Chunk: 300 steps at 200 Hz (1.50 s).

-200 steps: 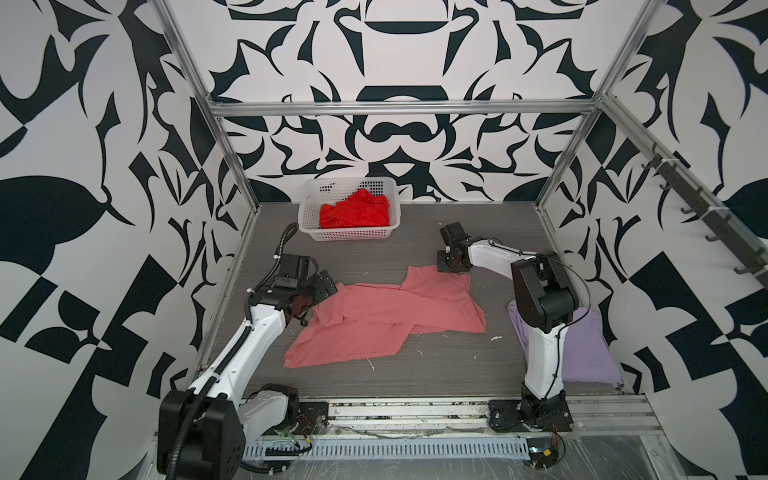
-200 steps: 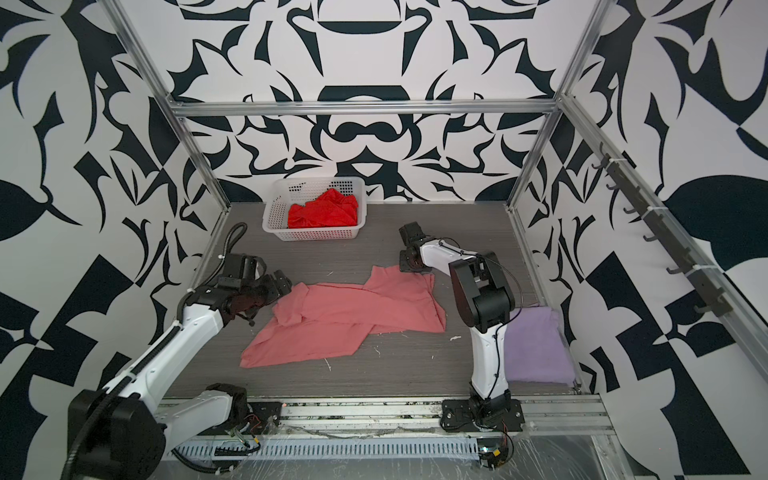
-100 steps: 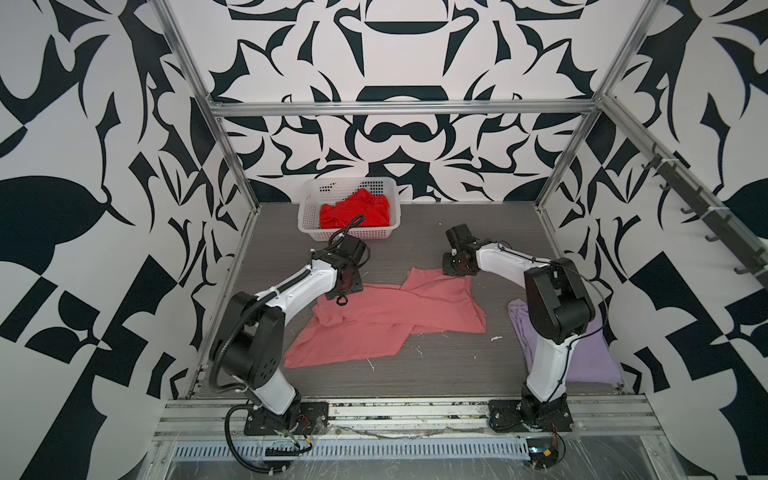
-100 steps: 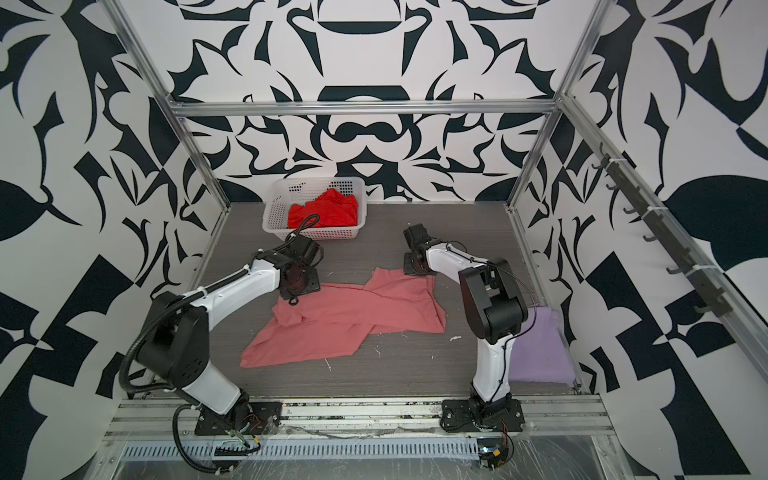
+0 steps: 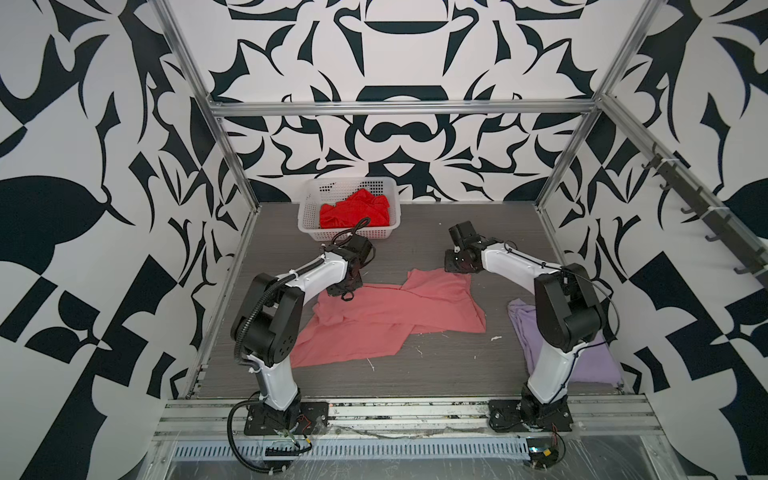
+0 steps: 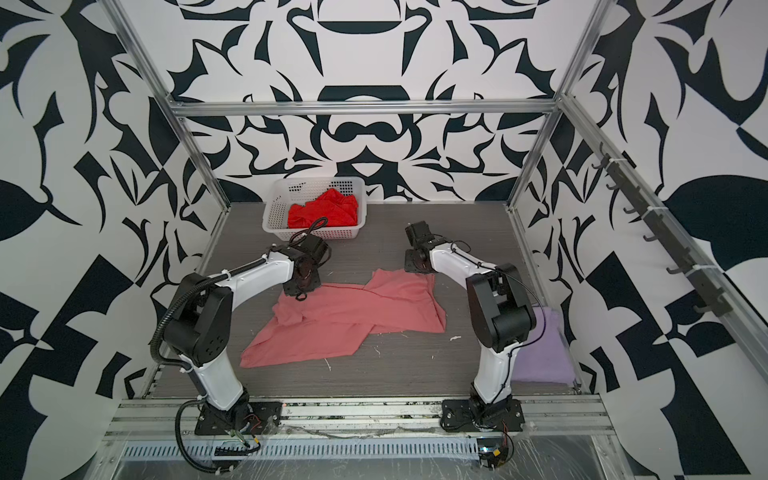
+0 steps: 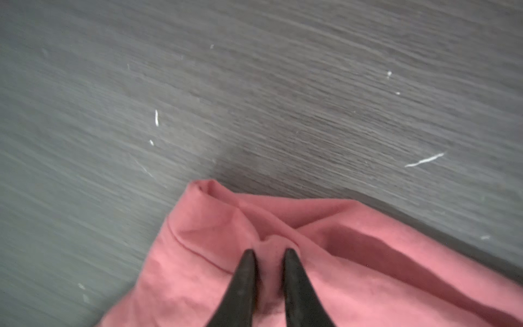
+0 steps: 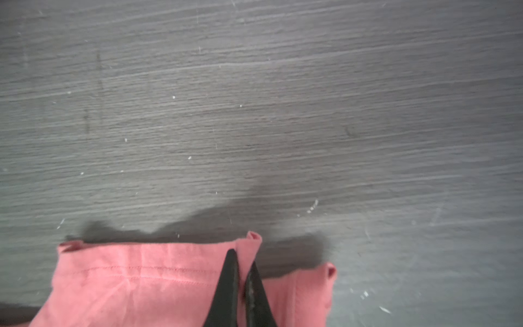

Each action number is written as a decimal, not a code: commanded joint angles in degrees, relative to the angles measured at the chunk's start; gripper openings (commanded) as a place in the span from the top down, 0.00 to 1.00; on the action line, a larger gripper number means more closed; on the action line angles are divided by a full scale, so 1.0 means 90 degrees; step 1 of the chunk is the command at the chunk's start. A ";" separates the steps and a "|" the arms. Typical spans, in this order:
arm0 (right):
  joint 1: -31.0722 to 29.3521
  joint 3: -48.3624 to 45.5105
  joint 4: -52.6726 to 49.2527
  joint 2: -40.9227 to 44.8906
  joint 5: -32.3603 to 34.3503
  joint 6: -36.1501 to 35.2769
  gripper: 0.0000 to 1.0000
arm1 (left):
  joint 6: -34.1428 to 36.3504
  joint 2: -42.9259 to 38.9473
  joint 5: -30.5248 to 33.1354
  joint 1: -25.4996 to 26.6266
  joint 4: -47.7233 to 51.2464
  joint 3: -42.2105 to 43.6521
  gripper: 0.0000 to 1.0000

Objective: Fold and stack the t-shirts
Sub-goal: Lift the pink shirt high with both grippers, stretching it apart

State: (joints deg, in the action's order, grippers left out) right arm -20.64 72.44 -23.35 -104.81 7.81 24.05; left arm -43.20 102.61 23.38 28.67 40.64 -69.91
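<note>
The pink shirt (image 5: 386,320) lies unfolded, its far edge pinched in both the left claw (image 7: 270,254) and right claw (image 8: 242,263), the purple shirt (image 5: 594,368) folded well in front of the right, the red shirt (image 5: 353,212) crumpled in the basket (image 5: 308,216) beyond the left: seemingly one-third done.

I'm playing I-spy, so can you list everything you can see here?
pink shirt: one, pink, crumpled in the middle of the table
red shirt: one, bright red, inside the basket
purple shirt: one, pale lavender, near right, partly behind the right arm
basket: one, white, back of table
table: one, dark grey, dotted with white specks
walls: three, black-and-white, all round
left arm: one, white and black
right arm: one, white and black
left claw: one, black, pinching the pink shirt's far left edge
right claw: one, black, pinching its far right corner
</note>
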 commanded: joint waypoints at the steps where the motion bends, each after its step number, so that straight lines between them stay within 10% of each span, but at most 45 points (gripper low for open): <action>1: -0.0011 -0.0079 -0.0081 0.0412 0.0252 0.0029 1.00 | -0.0083 -0.0077 0.0128 -0.0016 0.0122 0.0043 0.94; 95: 0.0196 0.0328 -0.0256 0.1793 0.1519 -0.0389 1.00 | 0.0615 -0.2742 -0.0243 -0.0816 0.0314 0.0275 1.00; 150: 0.0872 0.1895 -0.0222 0.2597 0.1625 -0.1432 1.00 | 0.1371 -0.4115 -0.2696 -0.2837 -0.1137 -0.0497 1.00; 219: 0.0888 0.4418 0.0353 0.3013 0.1557 -0.2549 1.00 | 0.2731 -0.3708 -0.3785 -0.2882 -0.1470 -0.3196 1.00; 300: 0.0887 0.6473 0.0802 0.3414 0.0089 -0.2702 1.00 | 0.2843 -0.4930 -0.4118 -0.2882 -0.2506 -0.3879 1.00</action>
State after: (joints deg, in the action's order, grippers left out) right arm -12.86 125.56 -20.58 -75.05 14.11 0.80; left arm -18.48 62.15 -12.88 3.07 24.27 -102.74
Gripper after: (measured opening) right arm 0.051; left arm 0.047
